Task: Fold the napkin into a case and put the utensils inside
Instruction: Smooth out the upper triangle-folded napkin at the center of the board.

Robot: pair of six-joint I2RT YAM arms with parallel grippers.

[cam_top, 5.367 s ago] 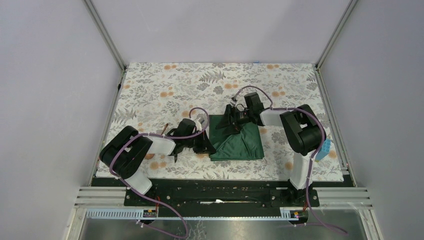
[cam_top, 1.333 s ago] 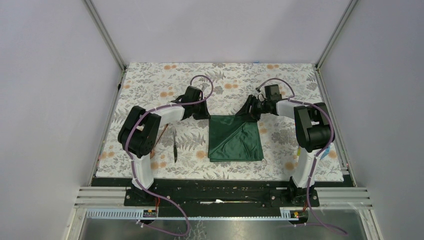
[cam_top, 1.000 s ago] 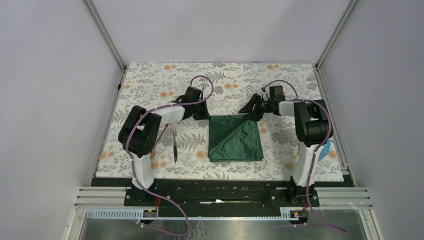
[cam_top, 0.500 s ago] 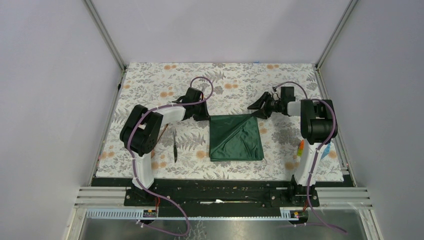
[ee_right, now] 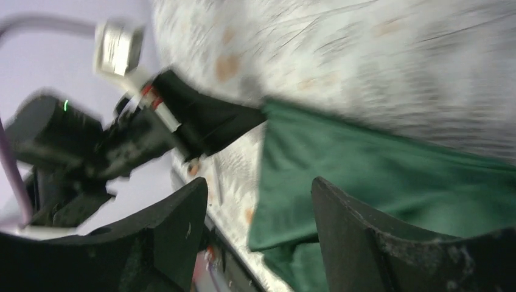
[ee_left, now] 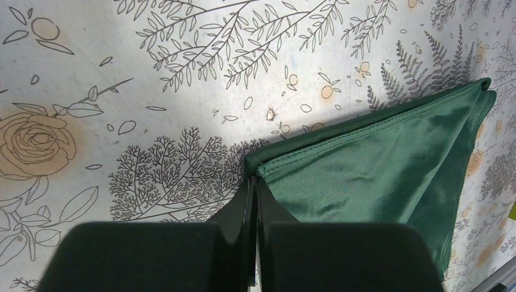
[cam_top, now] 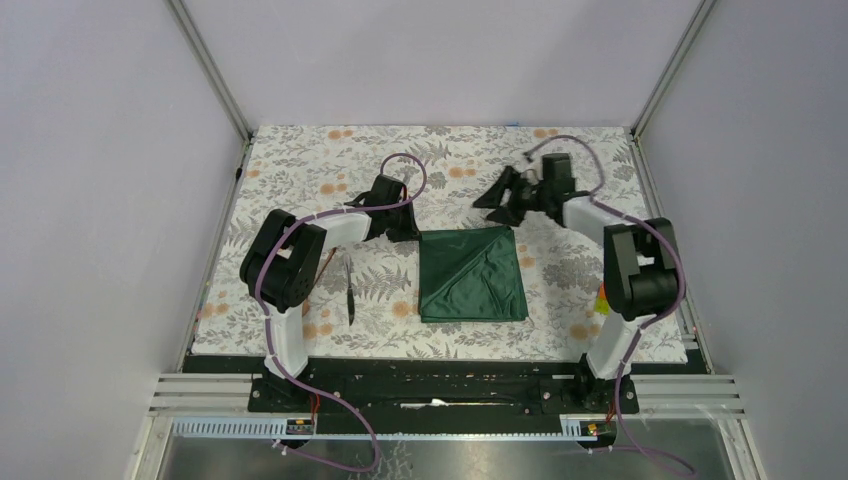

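While looking down over the floral tablecloth [cam_top: 300, 170], find the napkin [cam_top: 472, 275] folded to a rough square near its middle, a diagonal flap on top. Pinches the napkin's far-left corner with the left gripper [cam_top: 408, 232], jaws clenched. Holds the right gripper [cam_top: 488, 203] released and empty just beyond the far-right corner. Leaves the black knife [cam_top: 350, 292] left of the napkin, apart.

1. The left gripper [cam_top: 407, 233] pinches the upper left corner of the napkin [cam_top: 472, 278] and blocks it.
2. The right gripper [cam_top: 487, 203], jaws apart, sits higher in the frame than the upper right corner, off the cloth.
3. Between the knife [cam_top: 350, 292], at centre left, and the napkin runs a bare strip of tablecloth [cam_top: 385, 290].
4. The napkin's lower edge lies uncovered.
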